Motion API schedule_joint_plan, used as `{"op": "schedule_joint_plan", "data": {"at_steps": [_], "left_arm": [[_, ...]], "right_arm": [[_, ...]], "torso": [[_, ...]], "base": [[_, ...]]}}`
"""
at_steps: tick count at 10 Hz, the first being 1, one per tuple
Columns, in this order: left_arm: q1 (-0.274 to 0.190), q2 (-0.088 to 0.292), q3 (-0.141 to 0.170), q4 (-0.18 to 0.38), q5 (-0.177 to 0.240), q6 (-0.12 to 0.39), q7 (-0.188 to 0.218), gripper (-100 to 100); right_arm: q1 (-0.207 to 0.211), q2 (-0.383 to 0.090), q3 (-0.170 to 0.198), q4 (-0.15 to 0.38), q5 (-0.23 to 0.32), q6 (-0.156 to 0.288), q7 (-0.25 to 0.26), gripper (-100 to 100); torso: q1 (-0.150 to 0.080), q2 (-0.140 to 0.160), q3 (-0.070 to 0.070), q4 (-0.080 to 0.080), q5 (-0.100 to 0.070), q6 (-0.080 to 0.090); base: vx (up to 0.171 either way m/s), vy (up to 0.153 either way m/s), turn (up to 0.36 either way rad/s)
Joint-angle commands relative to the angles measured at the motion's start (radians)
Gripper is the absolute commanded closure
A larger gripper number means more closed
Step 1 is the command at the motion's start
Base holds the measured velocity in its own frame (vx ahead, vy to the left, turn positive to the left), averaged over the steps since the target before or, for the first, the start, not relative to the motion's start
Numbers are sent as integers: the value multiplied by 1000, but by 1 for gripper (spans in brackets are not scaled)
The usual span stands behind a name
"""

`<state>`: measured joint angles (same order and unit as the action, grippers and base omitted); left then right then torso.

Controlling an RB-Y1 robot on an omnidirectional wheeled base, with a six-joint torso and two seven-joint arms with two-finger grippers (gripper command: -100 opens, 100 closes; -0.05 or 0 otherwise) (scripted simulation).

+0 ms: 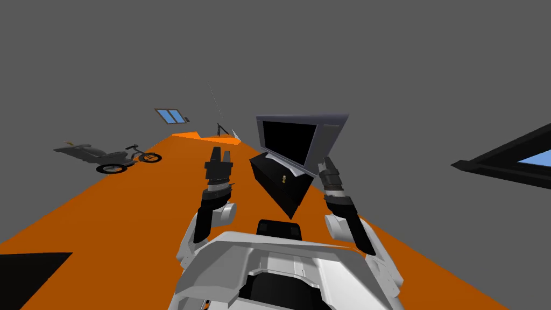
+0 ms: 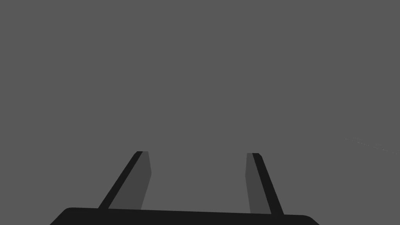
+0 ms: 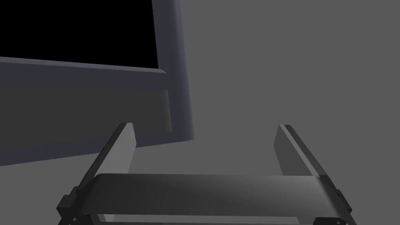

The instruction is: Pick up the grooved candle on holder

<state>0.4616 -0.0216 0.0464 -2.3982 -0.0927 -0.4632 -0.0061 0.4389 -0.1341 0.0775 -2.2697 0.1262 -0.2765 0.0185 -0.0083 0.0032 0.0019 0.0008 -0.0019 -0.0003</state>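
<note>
A small tan and dark object, the candle on its holder [image 1: 283, 179], stands on the top of a black cabinet [image 1: 280, 191] ahead of me. A large grey-framed television [image 1: 295, 141] with a black screen sits on the cabinet just behind it. My left gripper [image 1: 220, 153] is raised to the left of the cabinet, over the orange floor; its fingers [image 2: 142, 175] stand open with nothing between them. My right gripper [image 1: 326, 160] is up at the television's right edge and also open. Past the right gripper [image 3: 207, 125] I see the television's frame [image 3: 174, 78].
The orange floor [image 1: 134, 204] stretches ahead and to the left. A dark motorbike [image 1: 107, 157] stands at the far left by the grey wall, with a small blue window [image 1: 169, 115] above it. A dark-framed window [image 1: 511, 161] is on the right. A black area [image 1: 27, 274] lies at lower left.
</note>
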Motion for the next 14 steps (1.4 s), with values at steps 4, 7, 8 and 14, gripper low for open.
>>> {"op": "schedule_joint_plan", "data": {"at_steps": [4,7,8,14], "left_arm": [[0,0,0,0,0,0,0,0],[0,0,0,0,0,0,0,0],[0,0,0,0,0,0,0,0],[0,0,0,0,0,0,0,0]], "right_arm": [[-33,-38,29,80,62,112,-10,-100],[-45,-50,43,113,89,165,-15,-100],[-57,-60,59,150,118,204,-21,-100],[-96,-82,109,274,211,353,-45,-100]], "torso": [[4,-2,-1,0,1,1],[4,-2,-1,0,1,0],[4,-2,-1,0,1,1],[4,-3,-2,-1,1,1]], "base": [[-35,-58,154],[-38,-54,153],[-26,-54,290],[-33,-49,190]]}}
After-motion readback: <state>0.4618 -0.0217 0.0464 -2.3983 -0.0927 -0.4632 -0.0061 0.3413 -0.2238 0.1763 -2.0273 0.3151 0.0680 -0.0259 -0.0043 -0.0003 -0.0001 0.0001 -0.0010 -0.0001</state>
